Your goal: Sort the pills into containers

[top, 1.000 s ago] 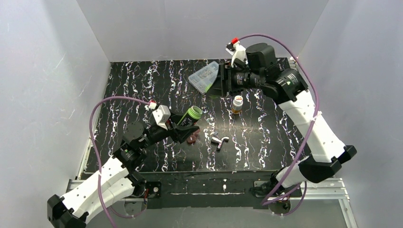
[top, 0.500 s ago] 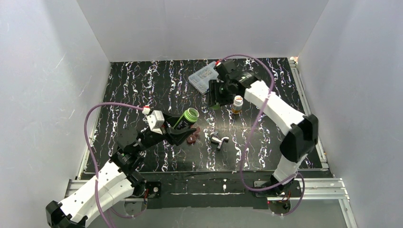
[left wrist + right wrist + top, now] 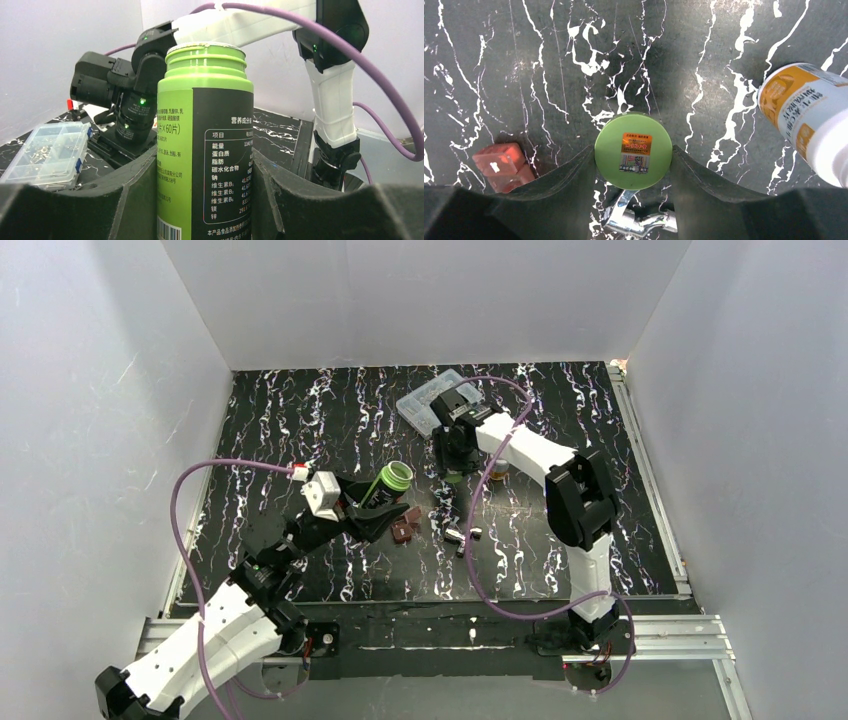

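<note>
Left gripper [image 3: 384,502] clamped on the dark bottle [image 3: 205,150], fingers [image 3: 135,200] on both sides of the body; printed nutrition table faces the wrist camera; bottle tilted, bright green top pointing toward the far right; can't tell if its base touches the surface.

Right gripper [image 3: 450,470] points straight down, jaws closed on the green cap [image 3: 633,150]; cap is round with a sticker on its face, held above the mat.

Amber bottle [image 3: 799,107], white cap on, stands on the mat just to the right of that gripper; mostly hidden behind the forearm in the top view.

Surface: black mat [image 3: 300,420] with white marble veining across the whole floor; reddish-brown blocks [image 3: 405,528] lie near the middle, just beside the left gripper's tips; small shiny metal piece [image 3: 462,536] near them, on the near side of the right gripper; clear compartment box [image 3: 428,400] at the far side, close to the back wall.

Room: plain white walls [image 3: 420,300] on the left, back and right; aluminium rail [image 3: 450,632] along the near edge carries both arm bases.
</note>
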Controlling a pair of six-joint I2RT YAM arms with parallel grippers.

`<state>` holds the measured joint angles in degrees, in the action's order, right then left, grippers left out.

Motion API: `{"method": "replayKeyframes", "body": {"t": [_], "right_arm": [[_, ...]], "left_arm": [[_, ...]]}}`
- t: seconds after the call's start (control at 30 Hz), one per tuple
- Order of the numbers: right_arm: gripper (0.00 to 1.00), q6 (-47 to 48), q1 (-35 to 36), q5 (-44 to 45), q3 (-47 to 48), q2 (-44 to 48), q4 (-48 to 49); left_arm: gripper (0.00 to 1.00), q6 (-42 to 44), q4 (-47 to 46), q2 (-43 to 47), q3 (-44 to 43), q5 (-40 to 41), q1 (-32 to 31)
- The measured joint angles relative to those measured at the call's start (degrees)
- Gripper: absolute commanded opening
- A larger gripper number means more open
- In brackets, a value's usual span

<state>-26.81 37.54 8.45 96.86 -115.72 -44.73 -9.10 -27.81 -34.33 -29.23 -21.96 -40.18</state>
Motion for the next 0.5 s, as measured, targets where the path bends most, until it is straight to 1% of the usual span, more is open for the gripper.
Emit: {"method": "replayKeyframes", "body": {"t": [0.1,0.17,0.2,0.27,0.5], "right_arm": [[0.81,0.0,0.0,0.3,0.0,-1.3,1.0],[0.92,-0.1,0.0,0.2,0.0,-2.0,1.6],[0.96,-0.1,0.0,0.2,0.0,-2.3,1.7],[0.98,-0.1,0.0,-0.1,0.0,-2.7,1.7],[0.99,-0.4,0.0,-3.0,2.8,-2.4,1.0]], "left_arm": [[0.00,0.1,0.0,0.8,0.0,0.5,0.0],[0.00,0.2,0.0,1.2,0.1,0.7,0.0],[0.00,0.2,0.0,1.3,0.1,0.8,0.0],[0.00,0.3,0.0,1.4,0.3,1.1,0.0],[0.00,0.5,-0.1,1.4,0.8,1.9,0.0]]}}
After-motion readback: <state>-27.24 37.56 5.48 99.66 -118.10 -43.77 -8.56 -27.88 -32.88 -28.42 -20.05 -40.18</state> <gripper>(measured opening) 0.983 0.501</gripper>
